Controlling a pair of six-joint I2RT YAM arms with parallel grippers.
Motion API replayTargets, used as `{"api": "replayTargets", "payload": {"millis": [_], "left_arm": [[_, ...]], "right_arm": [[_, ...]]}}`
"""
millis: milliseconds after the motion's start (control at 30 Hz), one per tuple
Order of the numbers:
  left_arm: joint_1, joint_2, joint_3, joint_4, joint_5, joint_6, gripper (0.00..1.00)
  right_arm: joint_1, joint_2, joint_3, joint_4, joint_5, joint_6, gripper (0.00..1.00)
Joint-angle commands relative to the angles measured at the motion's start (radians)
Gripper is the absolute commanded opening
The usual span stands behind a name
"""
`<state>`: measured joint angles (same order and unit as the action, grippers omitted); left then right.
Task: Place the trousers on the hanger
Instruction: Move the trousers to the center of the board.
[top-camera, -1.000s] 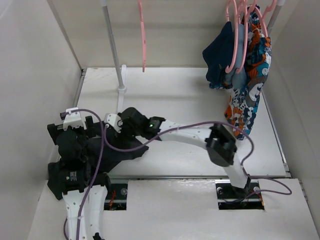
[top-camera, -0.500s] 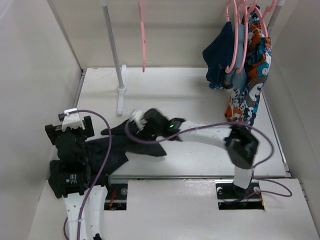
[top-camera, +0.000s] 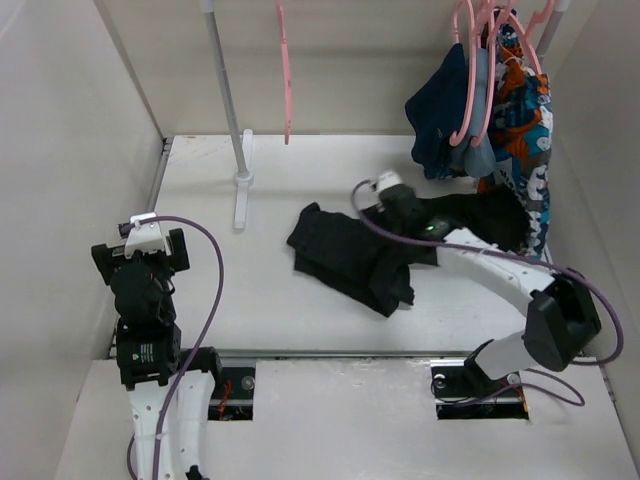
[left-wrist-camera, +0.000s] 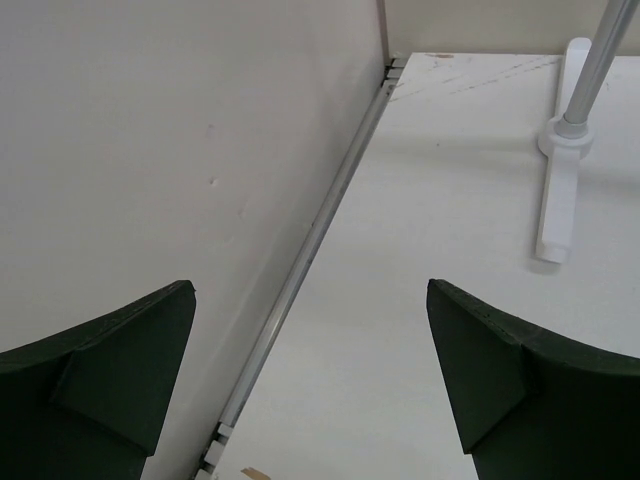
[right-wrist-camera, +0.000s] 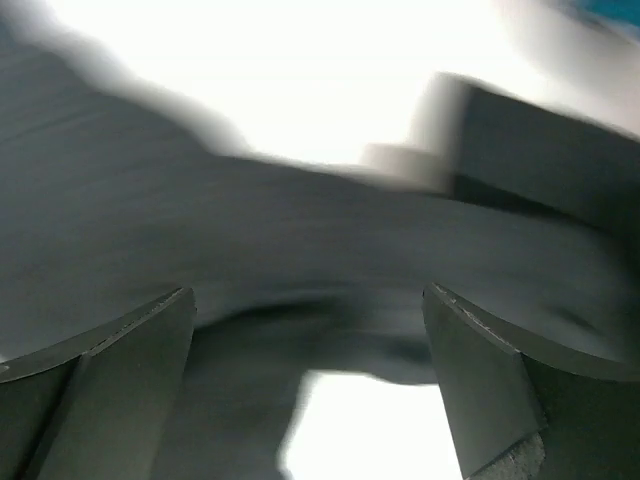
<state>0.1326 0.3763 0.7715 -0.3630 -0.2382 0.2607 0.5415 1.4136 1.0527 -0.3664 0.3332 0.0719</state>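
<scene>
Nearer the pink hanger (top-camera: 285, 70) now, we've dragged the black trousers (top-camera: 345, 255) away from the wide-open, empty left gripper (left-wrist-camera: 310, 290), and our right gripper (right-wrist-camera: 308, 295) has sprung open over them, so a regrasp probably comes next.

Trousers (top-camera: 345, 255) on the table (top-camera: 300, 330), hanger (top-camera: 285, 70) behind them, rack post (top-camera: 224, 90) to their left, hung clothes (top-camera: 440, 120) rear right

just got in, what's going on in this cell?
The right gripper, jaws open, is over the trousers, which lie crumpled mid-table. The left gripper sits open and empty at the near left, clear of the cloth. The hanger hangs bare at the back; the trousers are not on it yet.
</scene>
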Motion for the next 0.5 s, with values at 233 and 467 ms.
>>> {"api": "replayTargets", "payload": {"millis": [233, 467], "left_arm": [[-0.004, 0.030, 0.008, 0.053, 0.022, -0.005, 1.00], [-0.004, 0.021, 0.008, 0.035, -0.010, 0.017, 1.00]], "right_arm": [[0.342, 0.377, 0.291, -0.029, -0.067, -0.153, 1.00], [0.342, 0.685, 0.569, -0.250, 0.019, -0.124, 0.48]]}}
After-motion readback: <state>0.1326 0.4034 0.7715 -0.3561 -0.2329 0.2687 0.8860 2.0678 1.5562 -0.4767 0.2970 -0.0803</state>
